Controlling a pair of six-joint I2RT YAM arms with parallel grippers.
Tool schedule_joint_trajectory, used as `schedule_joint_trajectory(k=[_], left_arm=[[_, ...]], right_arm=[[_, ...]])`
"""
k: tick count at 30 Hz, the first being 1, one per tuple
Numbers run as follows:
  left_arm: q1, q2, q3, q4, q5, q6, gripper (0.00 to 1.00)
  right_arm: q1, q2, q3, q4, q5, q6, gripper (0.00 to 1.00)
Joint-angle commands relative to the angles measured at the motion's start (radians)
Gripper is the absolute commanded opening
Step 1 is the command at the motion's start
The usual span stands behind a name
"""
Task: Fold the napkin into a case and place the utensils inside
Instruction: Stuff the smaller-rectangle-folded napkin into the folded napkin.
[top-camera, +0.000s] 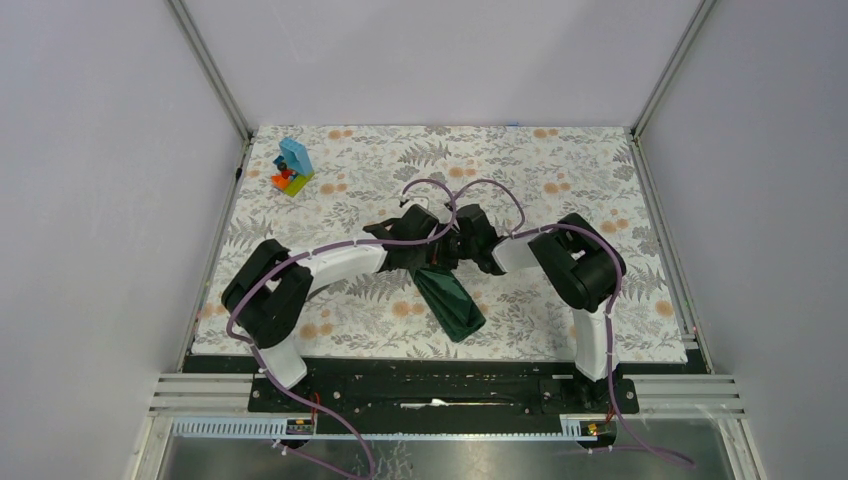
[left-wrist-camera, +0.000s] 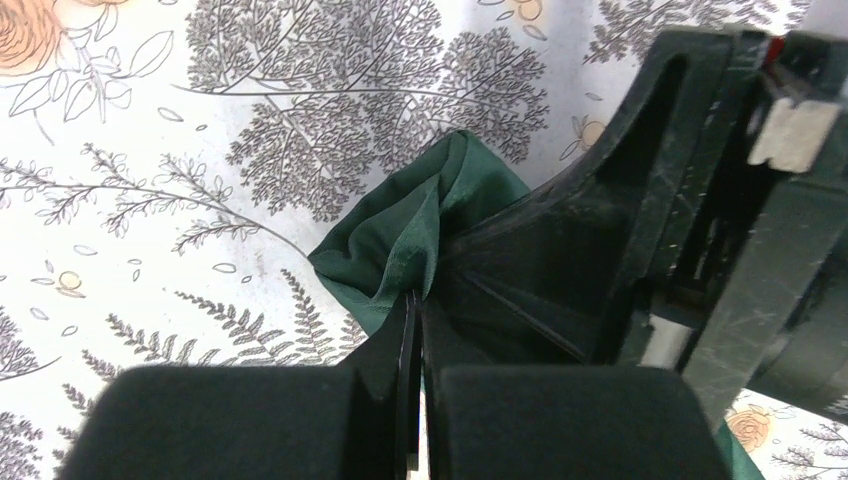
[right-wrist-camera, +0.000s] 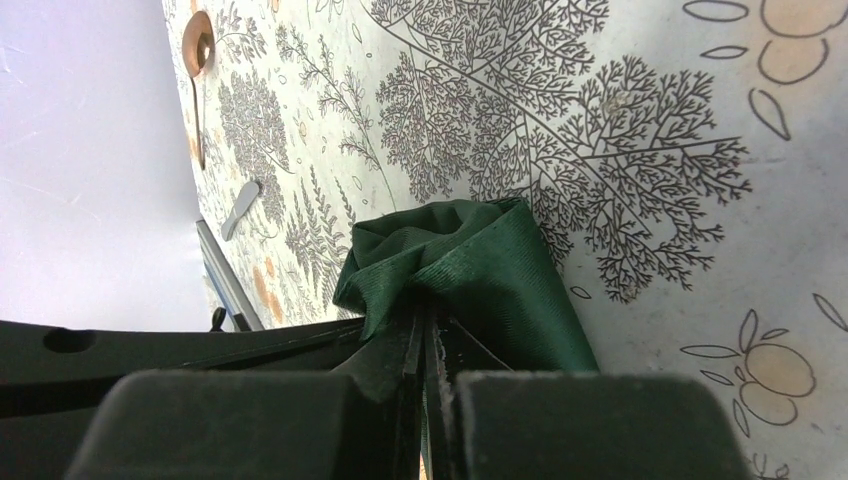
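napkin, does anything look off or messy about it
Yes. The napkin lies slanted across the table cover, and its far end is bunched into uneven creases where the left gripper and right gripper both pinch it, not a flat, tidy fold.

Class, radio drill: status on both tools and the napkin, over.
Left tool shut on napkin. Right tool shut on same far end. Utensils lying loose, not inside. Toy blocks far corner, clear.

Bunched green napkin (right-wrist-camera: 485, 262) in closed end effector (right-wrist-camera: 425, 335)
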Motion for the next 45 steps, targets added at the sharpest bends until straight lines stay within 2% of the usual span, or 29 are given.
schedule_joint_trajectory(k=[1, 5, 11, 14, 17, 20, 21, 25, 30, 35, 41, 45], left_arm=[[-0.009, -0.053, 0.039, -0.036, -0.053, -0.006, 0.0], [-0.012, -0.08, 0.035, -0.026, -0.048, -0.012, 0.0], [0.05, -0.044, -0.007, 0.07, 0.171, -0.073, 0.0], [0.09, -0.017, -0.035, 0.113, 0.192, -0.08, 0.0], [0.132, -0.019, -0.101, 0.214, 0.262, -0.08, 0.18], [0.153, -0.035, -0.135, 0.257, 0.3, -0.079, 0.25], [0.159, -0.039, -0.147, 0.273, 0.311, -0.08, 0.25], [0.19, -0.04, -0.199, 0.325, 0.358, -0.106, 0.12], [0.21, -0.026, -0.236, 0.375, 0.391, -0.12, 0.11], [0.212, -0.006, -0.231, 0.371, 0.403, -0.115, 0.1], [0.212, -0.005, -0.234, 0.357, 0.407, -0.108, 0.09], [0.212, -0.018, -0.24, 0.349, 0.403, -0.105, 0.09]], right_arm=[[-0.001, 0.007, -0.027, 0.026, 0.042, 0.005, 0.0], [-0.001, 0.018, -0.026, 0.051, 0.032, 0.027, 0.0], [-0.001, 0.035, -0.009, 0.058, 0.027, 0.042, 0.0], [-0.001, 0.029, -0.027, 0.062, 0.031, 0.042, 0.0], [0.0, 0.027, -0.042, 0.066, 0.029, 0.042, 0.0], [0.0, 0.019, -0.051, 0.069, 0.031, 0.04, 0.0], [0.001, 0.016, -0.052, 0.067, 0.031, 0.04, 0.0], [-0.001, 0.002, -0.033, 0.045, 0.017, 0.036, 0.0], [0.0, -0.054, -0.002, -0.041, 0.014, -0.007, 0.0], [0.001, -0.171, 0.043, -0.244, 0.034, -0.129, 0.1], [0.002, -0.336, 0.07, -0.561, 0.089, -0.449, 0.43], [0.039, -0.437, -0.001, -0.634, 0.145, -0.678, 0.61]])
